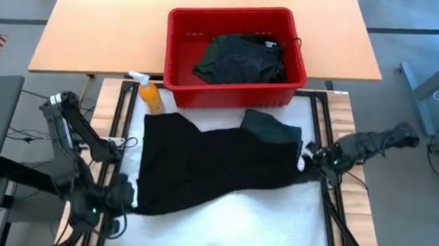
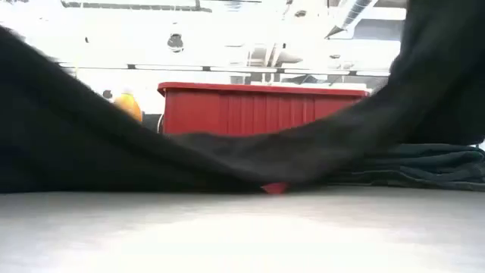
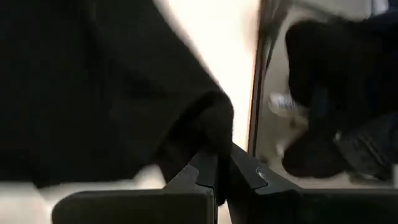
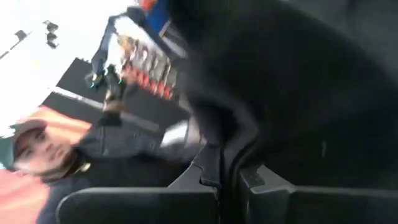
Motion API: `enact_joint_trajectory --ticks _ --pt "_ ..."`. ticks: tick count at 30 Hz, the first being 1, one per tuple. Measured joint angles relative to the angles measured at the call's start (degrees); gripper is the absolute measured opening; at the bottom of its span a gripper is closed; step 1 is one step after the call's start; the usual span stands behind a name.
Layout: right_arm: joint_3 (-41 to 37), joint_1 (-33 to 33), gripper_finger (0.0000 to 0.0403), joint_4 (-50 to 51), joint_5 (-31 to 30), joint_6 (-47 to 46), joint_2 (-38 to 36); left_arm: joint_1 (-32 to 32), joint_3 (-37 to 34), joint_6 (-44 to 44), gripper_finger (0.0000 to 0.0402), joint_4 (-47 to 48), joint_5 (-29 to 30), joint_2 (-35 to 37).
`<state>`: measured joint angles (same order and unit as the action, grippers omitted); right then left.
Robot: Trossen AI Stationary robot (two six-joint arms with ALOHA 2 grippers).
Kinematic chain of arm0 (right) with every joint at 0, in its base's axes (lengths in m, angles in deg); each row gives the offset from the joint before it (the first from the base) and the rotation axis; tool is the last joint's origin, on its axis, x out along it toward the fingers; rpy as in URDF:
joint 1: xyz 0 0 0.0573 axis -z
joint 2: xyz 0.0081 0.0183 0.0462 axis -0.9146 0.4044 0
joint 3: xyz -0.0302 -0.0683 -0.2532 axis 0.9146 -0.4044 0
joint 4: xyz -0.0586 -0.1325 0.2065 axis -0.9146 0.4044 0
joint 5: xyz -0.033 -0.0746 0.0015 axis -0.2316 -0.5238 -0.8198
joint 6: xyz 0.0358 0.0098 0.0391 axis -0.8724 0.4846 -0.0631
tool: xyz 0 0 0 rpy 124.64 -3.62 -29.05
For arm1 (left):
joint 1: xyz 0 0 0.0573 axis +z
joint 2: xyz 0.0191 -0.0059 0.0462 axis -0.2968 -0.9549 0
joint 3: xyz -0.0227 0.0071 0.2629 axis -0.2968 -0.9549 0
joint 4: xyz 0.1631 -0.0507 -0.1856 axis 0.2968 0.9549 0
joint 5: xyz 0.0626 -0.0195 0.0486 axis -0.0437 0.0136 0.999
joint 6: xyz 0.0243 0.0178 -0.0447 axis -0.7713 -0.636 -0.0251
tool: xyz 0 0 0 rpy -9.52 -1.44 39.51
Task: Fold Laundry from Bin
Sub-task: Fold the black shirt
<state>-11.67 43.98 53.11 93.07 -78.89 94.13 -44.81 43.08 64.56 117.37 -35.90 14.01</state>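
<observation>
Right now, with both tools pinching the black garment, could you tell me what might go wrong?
The left tool and right tool each pinch only an edge of the black garment, so cloth could slip out. The orange spray bottle stands at the garment's corner and could tip. A dark green garment lying partly under it may drag along.

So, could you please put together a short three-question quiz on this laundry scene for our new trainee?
1. True or false: the red bin is empty.
2. What is each gripper shut on?
A. the orange spray bottle
B. the black garment spread on the table
C. the bin's rim
3. Fill in: the left gripper holds the cloth at the table's ____ edge, the right gripper at the opposite edge.

Key
1. False: dark laundry lies inside.
2. B
3. left
</observation>
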Motion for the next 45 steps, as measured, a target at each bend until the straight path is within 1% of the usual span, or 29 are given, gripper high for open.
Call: enact_joint_trajectory --ticks 2,4,7,11,14,16,17,20,24,27,31,34,39,42,45 --pt "-1.82 -5.4 0.0024 4.77 -2.16 -7.32 -1.2 -2.51 -3.77 8.87 0.0 -2.83 -3.01 0.11" --pt "-2.26 -10.85 0.0024 8.56 -4.86 -14.82 -2.32 -5.7 -6.58 18.08 0.0 -2.54 -6.16 0.11" --pt "-2.43 -17.98 0.0024 14.37 -8.35 -25.66 -2.7 -10.45 -8.32 28.6 0.0 -2.14 -9.31 0.09" --pt "-2.57 -25.52 0.0025 16.45 -11.72 -34.64 -1.56 -15.83 -8.58 38.66 0.0 0.74 -10.77 0.13" --pt "-2.58 -29.59 0.0025 16.43 -17.38 -39.43 -0.79 -18.91 -8.58 45.14 0.0 2.89 -12.31 -0.01" --pt "-2.66 -31.74 0.0025 16.02 -20.35 -42.9 0.76 -20.2 -8.58 47.3 0.0 3.15 -12.02 -0.46" --pt "-2.98 -32.67 0.0025 15.54 -21.24 -44.5 1.73 -20.54 -8.58 47.74 0.0 3.13 -11.51 -0.53" --pt "-3.56 -35.43 0.0025 13.49 -21.48 -49.69 6.29 -20.9 -8.6 48.46 0.0 2.56 -9.84 -0.95" --pt "-3.96 -39.21 0.0025 8.26 -21.31 -54.89 13.57 -20.6 -8.61 48.07 0.0 2.01 -9.6 -1.55" --pt "-3.89 -41.21 0.0031 2.84 -21.32 -55.74 20.08 -19.83 -8.61 47.73 0.0 1.87 -9.66 -1.84" --pt "-3.89 -41.92 0.0053 -3.06 -21.3 -55.89 28.24 -18.25 -8.61 45.17 0.0 1.53 -9.76 -2.27" --pt "-3.89 -41.97 0.0076 -5.74 -18.74 -55.89 32.69 -16.74 -8.61 42.91 0.0 0.71 -9.71 -2.43" --pt "-3.83 -42.15 0.0117 -9.3 -14.01 -55.33 36.47 -14.1 -8.61 39.51 0.0 -2.04 -10.12 -2.43" --pt "-3.01 -42.49 0.0138 -9.17 -12.54 -55.2 36.37 -12.95 -8.61 37.98 0.0 -2.85 -11.55 -2.43" --pt "-0.78 -42.58 0.0147 -8.69 -9.85 -55.63 34.85 -12.24 -8.61 37.9 0.0 -3.18 -14.43 -2.43"
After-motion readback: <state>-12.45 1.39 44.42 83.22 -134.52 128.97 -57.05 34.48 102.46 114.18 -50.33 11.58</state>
